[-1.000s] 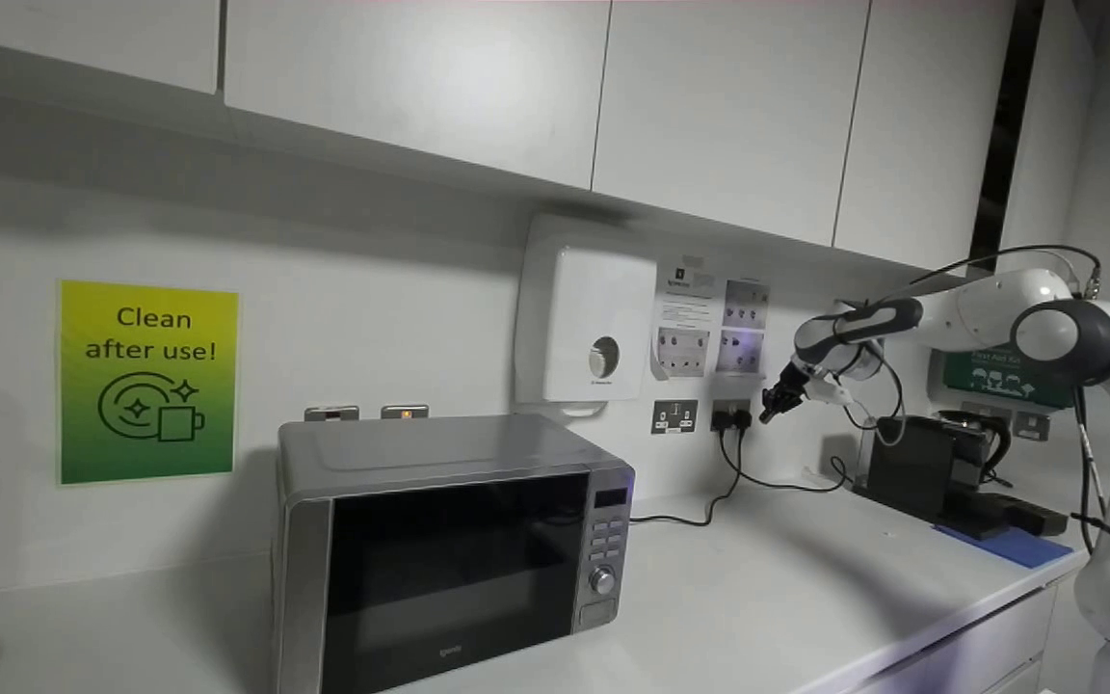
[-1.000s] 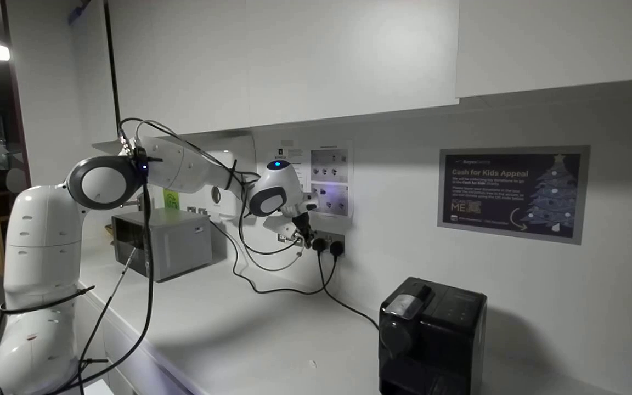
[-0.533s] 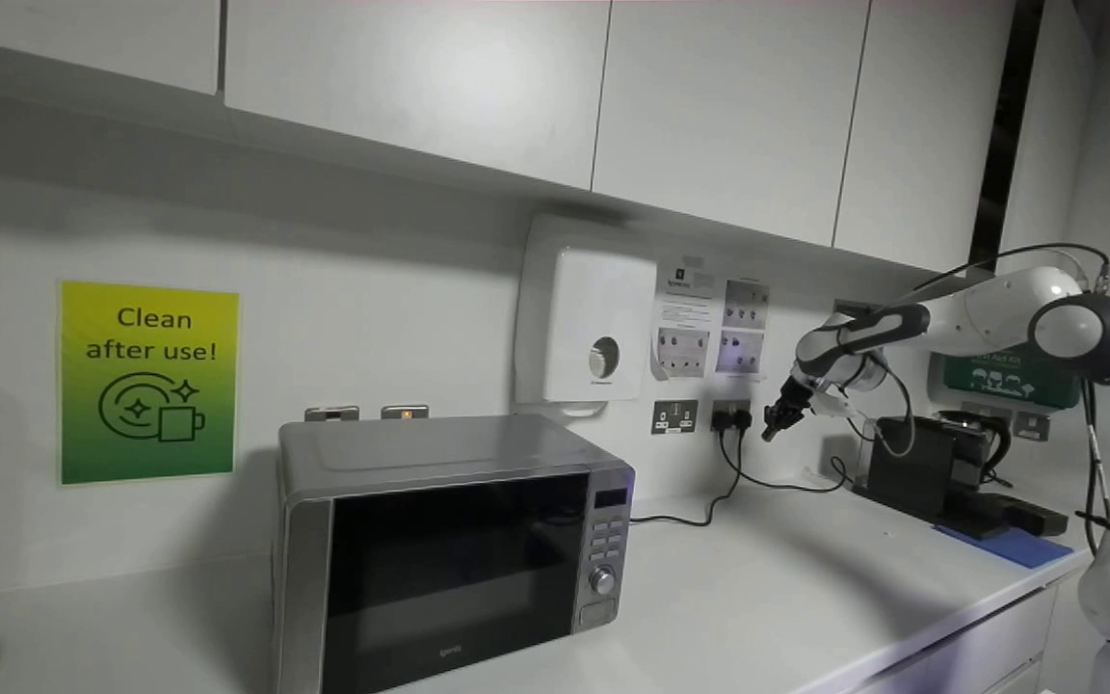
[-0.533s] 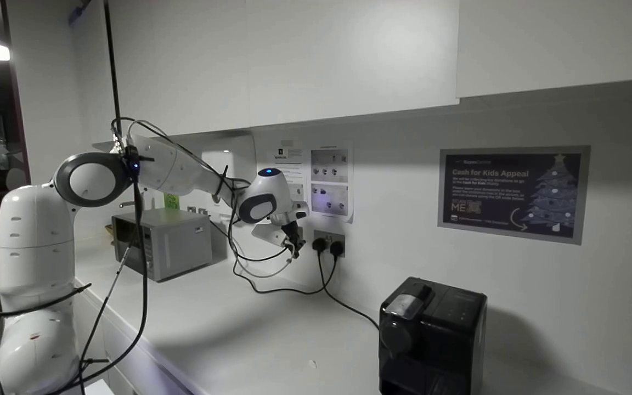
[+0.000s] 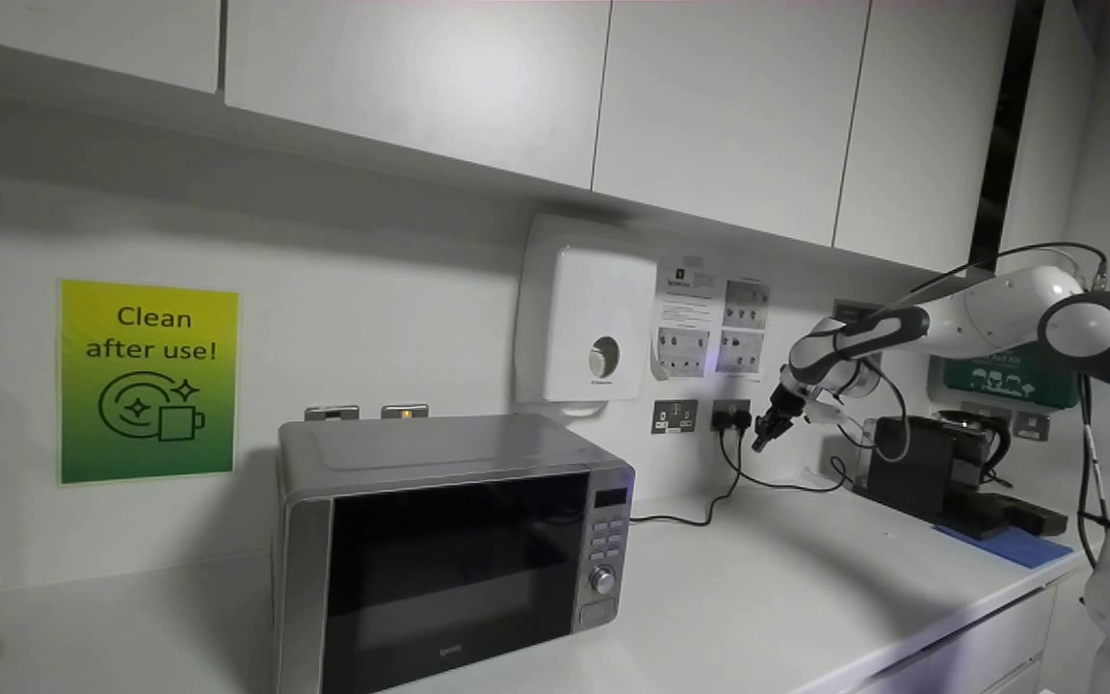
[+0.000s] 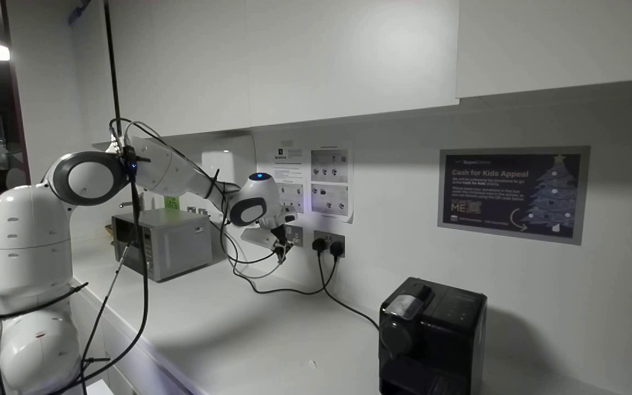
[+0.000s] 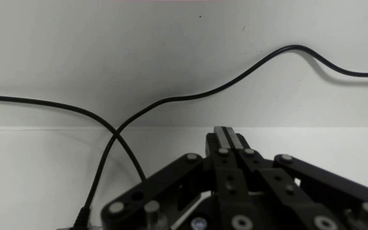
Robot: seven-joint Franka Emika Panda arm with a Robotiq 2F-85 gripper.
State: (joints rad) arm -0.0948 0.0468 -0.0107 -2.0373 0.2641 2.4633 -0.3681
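The fingers (image 7: 221,137) are closed, pad against pad, and are angled down above the counter (image 6: 272,340), near the wall (image 6: 395,164). Beyond them in the wrist view, a black cable (image 7: 184,98) is crossed by a second cable (image 7: 34,101) close to where wall and counter meet. Two black plugs (image 6: 337,249) are seated side by side in a wall socket (image 6: 328,236) near the fingers, and printed sheets (image 6: 329,182) are fixed above it. Farther off, the coffee machine (image 6: 431,334) and the microwave (image 5: 459,569) are set well apart on the counter, and past the microwave a yellow-green poster (image 5: 147,382) is mounted on the wall.
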